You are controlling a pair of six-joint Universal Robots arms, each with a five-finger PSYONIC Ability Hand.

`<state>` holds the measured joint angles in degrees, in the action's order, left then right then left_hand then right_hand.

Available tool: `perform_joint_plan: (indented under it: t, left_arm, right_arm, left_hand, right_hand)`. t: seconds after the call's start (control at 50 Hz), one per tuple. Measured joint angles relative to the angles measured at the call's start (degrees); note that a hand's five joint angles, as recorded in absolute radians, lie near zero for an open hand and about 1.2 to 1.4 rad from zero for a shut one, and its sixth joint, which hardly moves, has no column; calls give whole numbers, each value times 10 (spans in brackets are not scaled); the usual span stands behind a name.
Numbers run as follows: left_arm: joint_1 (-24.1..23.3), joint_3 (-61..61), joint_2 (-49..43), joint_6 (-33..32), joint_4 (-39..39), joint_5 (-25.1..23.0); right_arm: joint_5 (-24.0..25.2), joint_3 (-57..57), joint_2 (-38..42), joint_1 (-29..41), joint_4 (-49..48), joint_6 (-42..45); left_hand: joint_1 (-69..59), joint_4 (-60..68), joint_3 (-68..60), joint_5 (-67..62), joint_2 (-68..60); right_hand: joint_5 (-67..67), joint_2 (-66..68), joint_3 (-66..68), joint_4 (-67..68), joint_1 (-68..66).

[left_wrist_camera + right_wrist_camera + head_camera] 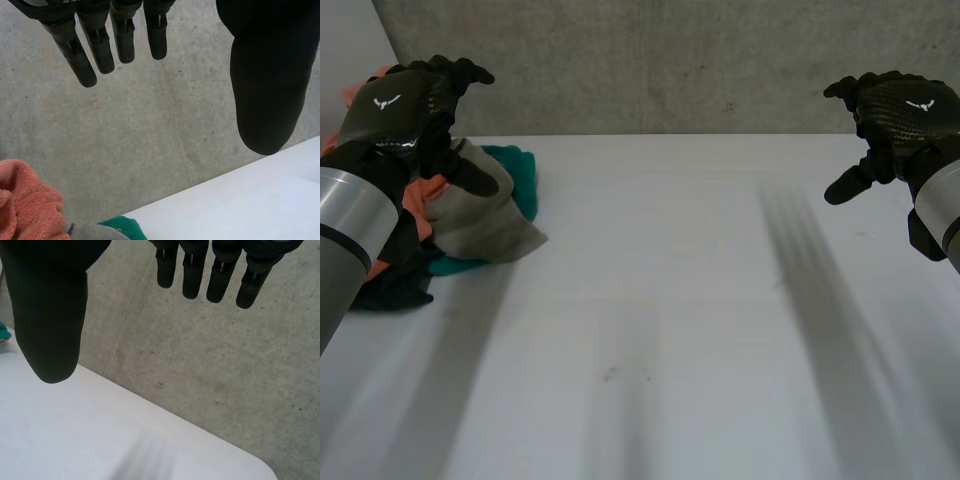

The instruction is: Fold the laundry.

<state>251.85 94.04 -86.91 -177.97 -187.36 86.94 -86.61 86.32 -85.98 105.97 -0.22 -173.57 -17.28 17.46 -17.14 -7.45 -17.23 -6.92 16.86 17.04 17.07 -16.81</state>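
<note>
You have a white worktop (670,330), smooth and matte, reaching back to a rough grey concrete wall (670,60) speckled with small dark pits. Long soft shadows streak the worktop's surface.

The laundry (480,220) lies unfolded in a loose, crumpled heap at the worktop's far left corner, near the back edge. On top is a grey-beige cloth (485,230), limp and thin, its one flap spreading flat toward the middle of the worktop. A teal cloth (523,172) bunches behind it and peeks out again under its near edge. An orange cloth (25,200) sits on the heap's left side; the left wrist view shows you a nubby, towel-like pile on it. A dark cloth (392,288) lies lowest, at the heap's near left.

Your left robot hand (405,105), glossy black with a woven pattern on its back, hangs above the heap. Its fingers (102,45) are spread and almost straight, its thumb (267,90) stands apart, and it grips nothing.

Your right robot hand (900,110) is raised over the far right part of the worktop, well apart from the laundry. Its fingers (220,275) are relaxed and separated, the thumb (47,315) is out to the side, and it is empty.
</note>
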Motion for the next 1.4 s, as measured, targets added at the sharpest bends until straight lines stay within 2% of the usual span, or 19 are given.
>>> perform_joint_plan:
  t: [0.08, 0.34, 0.44, 0.62, 0.7, 0.8, 0.88, 0.92, 0.94, 0.96, 0.98, 1.02, 1.08, 1.2, 1.3, 1.4]
  left_arm:
    - [0, -1, -3, 0, 0, -1]
    - [3, -17, -15, -19, -9, -1]
    - [23, -45, -50, -90, -40, 7]
    - [117, -171, -234, -291, -78, 36]
    - [154, -240, -325, -336, -79, 37]
    - [182, -318, -418, -352, -78, 37]
    - [191, -356, -459, -352, -78, 36]
    - [193, -367, -470, -351, -80, 36]
    - [194, -370, -473, -351, -81, 36]
    - [194, -373, -475, -349, -82, 36]
    - [193, -374, -474, -348, -83, 36]
    - [192, -372, -472, -347, -83, 36]
    - [175, -349, -433, -328, -85, 35]
    - [108, -284, -313, -249, -90, 23]
    - [27, -218, -234, -177, -88, -24]
    - [-62, -149, -211, -145, -78, -82]
  right_arm:
    - [0, 0, 1, 0, 0, 0]
    - [2, 1, 5, 0, 0, 3]
    - [3, 1, 6, 0, 0, 4]
    - [4, 4, 8, 7, 1, 5]
    - [4, 5, 9, 15, 0, 5]
    - [4, 6, 13, 20, 1, 6]
    - [3, 6, 17, 21, 2, 8]
    - [3, 6, 18, 21, 2, 9]
    - [3, 6, 19, 21, 2, 11]
    - [3, 7, 19, 21, 2, 12]
    - [3, 7, 20, 21, 2, 14]
    - [3, 7, 20, 21, 2, 15]
    - [3, 6, 20, 20, 1, 21]
    - [3, 2, 17, 16, 0, 25]
    - [3, -5, 14, 13, 0, 25]
    - [3, -10, 13, 12, 3, 31]
  left_hand:
    - [58, -57, 52, 50, 54]
    - [61, -62, 55, 50, 59]
    - [61, -62, 55, 50, 59]
    - [61, -62, 55, 50, 59]
    - [61, -62, 55, 50, 59]
    - [56, -59, 52, 49, 56]
    - [-113, 99, -100, -96, -110]
    - [-308, 320, -328, -298, -326]
    - [-308, 320, -328, -298, -326]
    - [-386, 446, -443, -412, -437]
    - [-389, 485, -477, -436, -474]
    - [-389, 485, -477, -436, -474]
    - [-388, 510, -491, -442, -488]
    - [-388, 510, -491, -442, -489]
    - [-388, 510, -497, -463, -491]
    - [-388, 510, -497, -465, -491]
  right_hand:
    - [44, -49, -49, -48, 43]
    - [45, -54, -55, -57, 47]
    - [45, -54, -55, -57, 47]
    - [45, -54, -55, -57, 47]
    - [46, -54, -55, -57, 47]
    - [45, -54, -55, -57, 47]
    - [45, -54, -55, -57, 47]
    - [46, -54, -55, -57, 47]
    - [45, -54, -55, -57, 47]
    - [45, -54, -55, -57, 47]
    - [45, -54, -55, -57, 47]
    - [45, -54, -55, -57, 47]
    - [45, -54, -55, -57, 47]
    - [45, -54, -55, -57, 47]
    - [45, -54, -55, -57, 47]
    - [45, -54, -55, -57, 47]
